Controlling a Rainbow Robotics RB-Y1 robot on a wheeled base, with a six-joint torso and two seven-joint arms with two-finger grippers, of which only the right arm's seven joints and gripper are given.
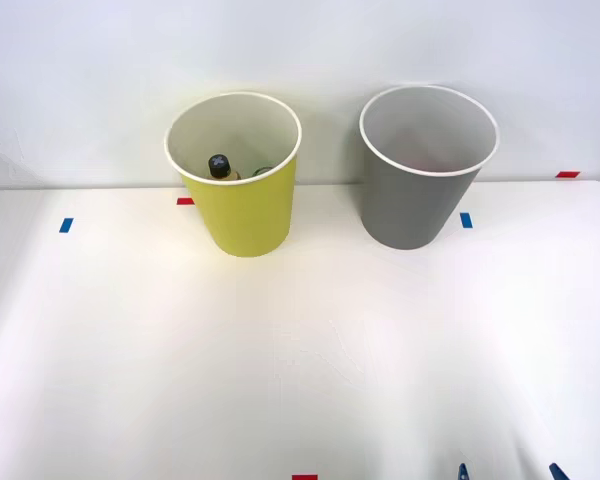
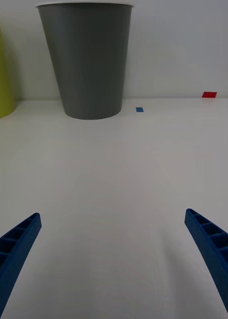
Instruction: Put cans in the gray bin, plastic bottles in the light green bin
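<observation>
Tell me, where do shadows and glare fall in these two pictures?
Front view: soft shadows sit behind the light green bin and gray bin on the wall, and the table shines pale mid-surface. Right wrist view: the open right gripper is evenly lit, with faint shade under the gray bin.

No legible text, labels, brands, numbers or signs observed on any item in either view.

White table (image 1: 280, 350), plain pale wall (image 1: 80, 60) behind, soft even light
</observation>
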